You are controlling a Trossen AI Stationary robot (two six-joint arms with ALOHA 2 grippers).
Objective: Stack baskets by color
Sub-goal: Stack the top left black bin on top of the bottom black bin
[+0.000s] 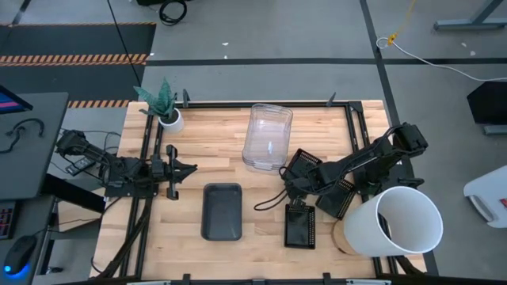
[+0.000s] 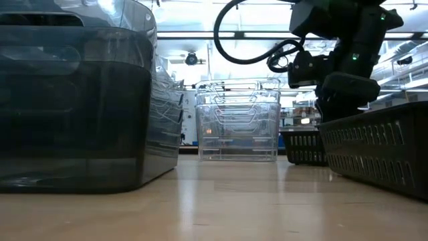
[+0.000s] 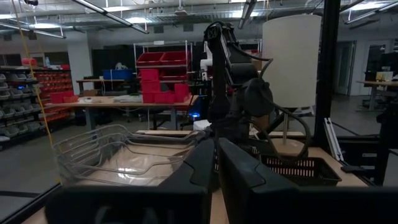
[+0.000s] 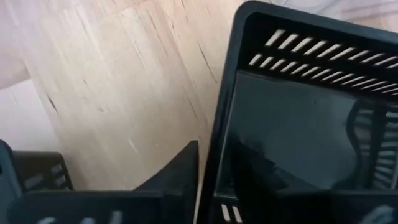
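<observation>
A stack of clear baskets [image 1: 267, 136] stands at the far middle of the table. A smoky dark-grey basket [image 1: 222, 210] sits near the front. One black mesh basket [image 1: 300, 226] lies to its right. Two more black mesh baskets [image 1: 305, 165] [image 1: 342, 198] lie under my right arm. My right gripper [image 1: 295, 184] points steeply down over the left one's rim and is closing on its wall. My left gripper [image 1: 176, 168] waits shut at the table's left, holding nothing. My right gripper straddles one side wall of the black mesh basket at its rim [image 4: 216, 134]. One finger [image 4: 177, 171] is outside the wall and the other is inside the basket, where it is hard to make out. The fingers come from above, slanting. The basket's bottom rests on the table.
A lamp with a large white shade stands at the front right, close to my right arm. A small white plant pot [image 1: 169, 119] stands at the far left. Bare wood lies between the grey basket and my left gripper.
</observation>
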